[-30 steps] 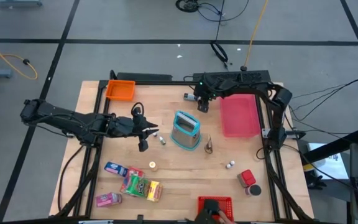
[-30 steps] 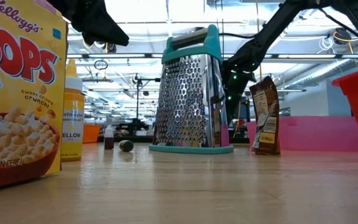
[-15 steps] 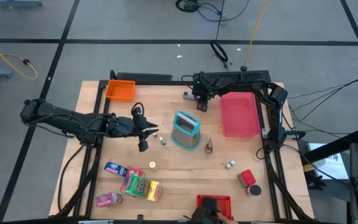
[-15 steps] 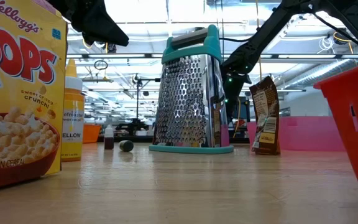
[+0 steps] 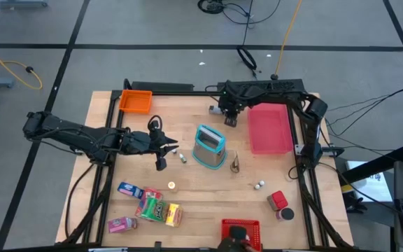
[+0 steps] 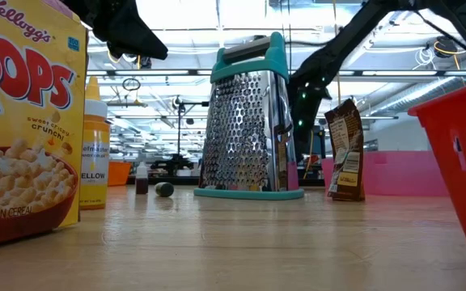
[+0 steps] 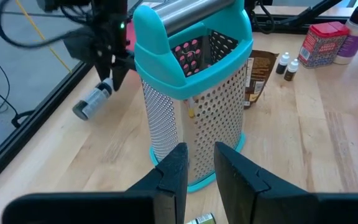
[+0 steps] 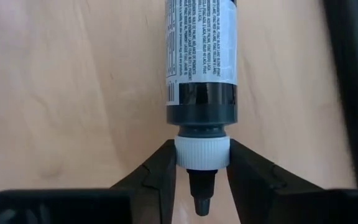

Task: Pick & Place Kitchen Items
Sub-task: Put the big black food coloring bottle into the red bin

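A dark bottle point(image 8: 201, 62) with a white label and a white cap lies near the table's far edge point(image 5: 212, 108), beside the black rail. My right gripper point(image 8: 201, 165) comes down on it there point(image 5: 222, 113), shut on its cap end. My left gripper point(image 7: 199, 168) hangs above the table's left middle point(image 5: 175, 148), facing the teal-topped grater point(image 7: 194, 93). Its fingers stand a narrow gap apart with nothing between the tips. Snack packets point(image 5: 149, 204) lie at the near left. A red canister point(image 5: 278, 201) and two tiny white bottles point(image 5: 259, 185) lie at the near right. My right gripper pinches the bottle's white cap point(image 8: 202, 152) between its two fingers, at their free ends. The dark nozzle sticks out between the fingers. The fingers slant steeply down from above point(image 7: 114, 78) and close across the bottle. The bottle lies nearly flat, its bottom end point(image 7: 78, 112) on the wood.
A pink tray point(image 5: 270, 129) sits at the far right and an orange bin point(image 5: 135, 101) at the far left. A red bin point(image 5: 242, 229) stands at the near edge. A brown packet point(image 5: 235, 162) stands by the grater, and a tiny bottle point(image 5: 182, 159) lies under my left gripper.
My right gripper has tipped steeper over the bottle at the far edge, staying almost in place. In the low view the red bin at the right has shifted and now shows its meshed wall, tilted.
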Controlling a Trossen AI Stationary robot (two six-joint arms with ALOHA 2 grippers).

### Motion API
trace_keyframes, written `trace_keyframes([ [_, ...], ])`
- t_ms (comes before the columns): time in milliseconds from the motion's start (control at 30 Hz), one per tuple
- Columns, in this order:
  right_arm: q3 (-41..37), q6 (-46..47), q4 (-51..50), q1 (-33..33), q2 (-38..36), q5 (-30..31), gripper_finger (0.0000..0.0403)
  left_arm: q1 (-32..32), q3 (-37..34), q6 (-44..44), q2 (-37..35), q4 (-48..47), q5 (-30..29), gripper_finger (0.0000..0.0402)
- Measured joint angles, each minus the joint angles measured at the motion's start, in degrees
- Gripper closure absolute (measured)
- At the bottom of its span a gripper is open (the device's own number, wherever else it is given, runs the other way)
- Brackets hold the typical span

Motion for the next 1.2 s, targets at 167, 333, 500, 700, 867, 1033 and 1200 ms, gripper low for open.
trace_keyframes([
  [167,0.00,1.10,-2.73,1.81,-4.83,4.06,0.0296,0.00,0.00,-0.68,0.00,0.09,0.00,0.0320],
  [333,0.00,3.01,-7.46,4.37,-11.24,7.42,0.0296,0.00,0.00,-0.72,0.00,0.09,-0.01,0.0320],
  [500,0.00,5.07,-12.27,8.19,-18.64,14.02,0.0296,0.00,0.00,-2.81,0.00,0.26,-0.02,0.0319],
  [700,0.02,8.21,-17.87,14.81,-26.92,24.82,0.0296,0.00,0.00,-4.67,0.00,4.22,0.04,0.0319],
  [867,0.02,10.35,-20.81,21.74,-31.64,31.49,0.0296,0.00,0.02,-5.14,0.00,9.01,0.07,0.0321],
  [1033,0.02,10.56,-21.42,30.06,-33.64,39.37,0.0296,0.00,0.02,-6.28,0.00,12.32,0.19,0.0319],
  [1200,0.02,9.93,-21.45,38.31,-33.77,46.56,0.0296,0.00,0.02,-10.42,0.00,14.79,2.42,0.0319],
])
